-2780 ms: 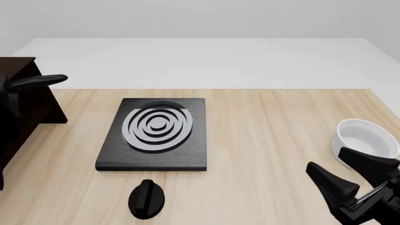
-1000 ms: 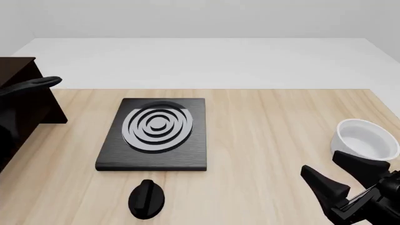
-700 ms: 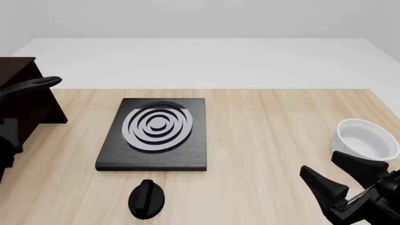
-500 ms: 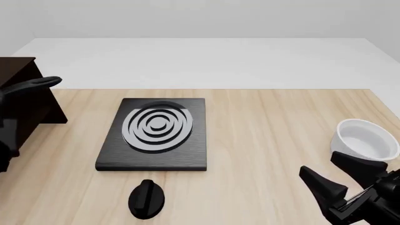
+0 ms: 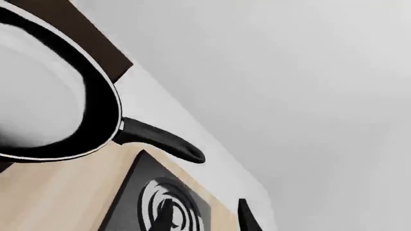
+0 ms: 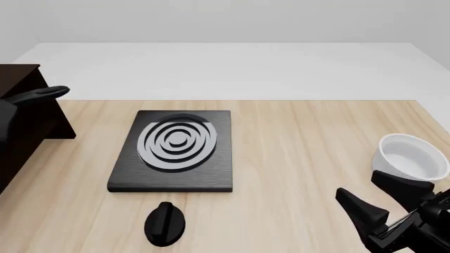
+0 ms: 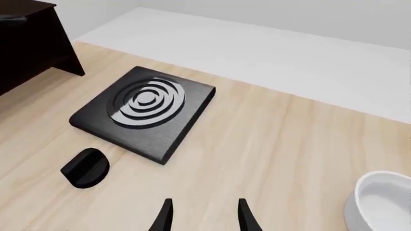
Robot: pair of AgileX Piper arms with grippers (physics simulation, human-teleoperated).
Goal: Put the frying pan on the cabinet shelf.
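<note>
Frying pan [image 5: 45,103]: upper left of frame, on cabinet shelf [image 6: 28,113]. Step: placement, apparently near done. Left gripper: out of view. Right gripper [image 6: 383,197]: wide, empty. Next: retreat clear of handle.

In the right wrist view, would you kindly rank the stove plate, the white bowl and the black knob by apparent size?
Largest to smallest:
1. Stove plate
2. White bowl, cut off by the frame's edge and nearer the camera, so its rank is unsure
3. Black knob

Frying pan [image 5: 45,103] cropped by the left wrist frame's edge — cabinet [image 6: 21,124] likewise in front. Left gripper unseen; white bowl [image 7: 382,202] partly cut off.
</note>
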